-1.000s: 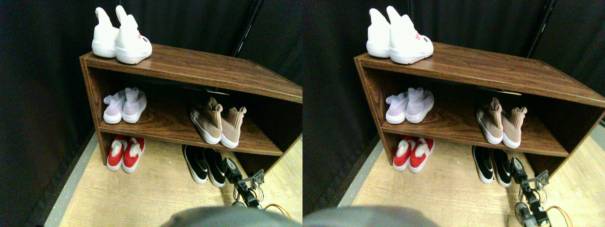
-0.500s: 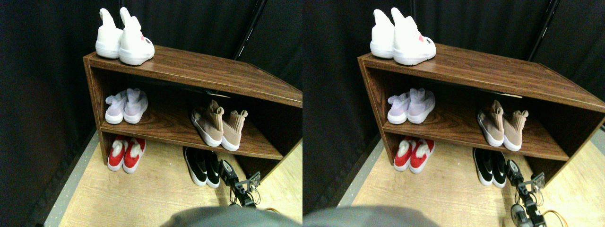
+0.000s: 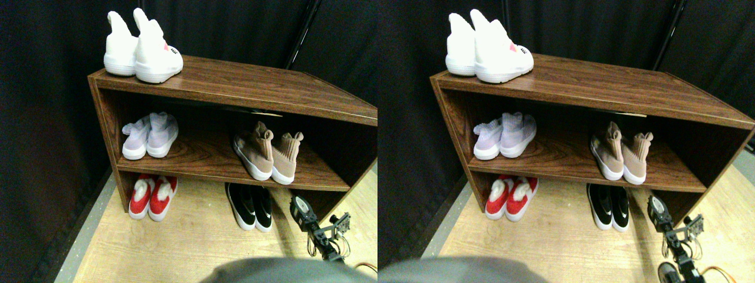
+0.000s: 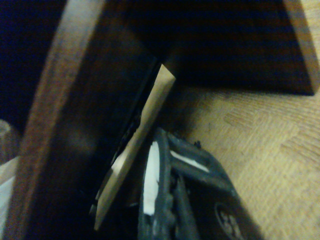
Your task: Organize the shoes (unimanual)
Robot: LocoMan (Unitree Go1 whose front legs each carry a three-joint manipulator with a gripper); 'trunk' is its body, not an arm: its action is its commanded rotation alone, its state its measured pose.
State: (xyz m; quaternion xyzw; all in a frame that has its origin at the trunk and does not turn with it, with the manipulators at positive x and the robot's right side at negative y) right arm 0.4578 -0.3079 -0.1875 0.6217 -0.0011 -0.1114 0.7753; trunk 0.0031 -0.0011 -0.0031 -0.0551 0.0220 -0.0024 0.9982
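A pair of black low slip-ons (image 3: 250, 206) with white soles stands side by side on the floor under the rack's right half, toes toward me. Above them, on the middle shelf, sits the tan knit pair (image 3: 266, 154). My right gripper (image 3: 301, 207) hovers low over the floor just to the right of the black pair, a small gap away, with nothing seen in it. The wrist view shows only the dark jaw frame close to the rack's dark wood panel (image 4: 75, 125) and the floor.
The brown wooden rack (image 3: 236, 85) also carries white high shoes (image 3: 138, 50) on top, a pale lilac pair (image 3: 147, 134) on the middle shelf and a red pair (image 3: 148, 197) on the floor at left. Black curtains hang behind; light wood floor (image 3: 194, 242) lies in front.
The camera has shifted, so the rack sits a little further left. My gripper, which was against the right black shoe, has drawn away to the right, leaving a gap.
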